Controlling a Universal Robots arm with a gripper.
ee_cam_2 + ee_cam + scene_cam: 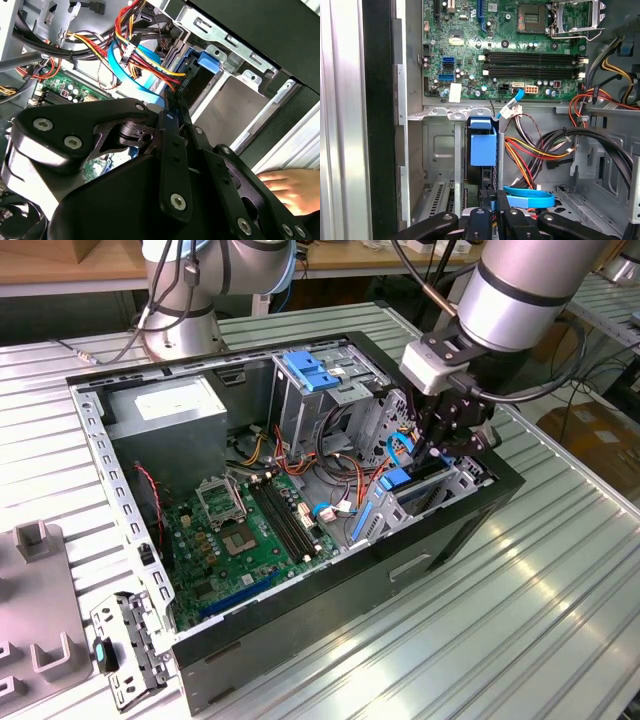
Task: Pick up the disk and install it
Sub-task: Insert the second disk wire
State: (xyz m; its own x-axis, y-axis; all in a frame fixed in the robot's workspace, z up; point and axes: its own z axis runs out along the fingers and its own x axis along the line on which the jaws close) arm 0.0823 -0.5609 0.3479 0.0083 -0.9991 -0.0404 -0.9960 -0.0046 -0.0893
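The disk stands on edge in the drive bay at the front corner of the open computer case, on the exterior view's right. Its blue carrier end and dark body show in both wrist views. My gripper hangs right over the bay, its black fingers drawn close together on the disk's thin upper edge. The fingers meet at that edge beside the bundle of red and yellow wires.
A tall metal cage with a blue latch stands behind the bay. Loose cables and a flat blue cable crowd the space beside the disk. The motherboard lies on the case floor. A person's hand rests outside the case.
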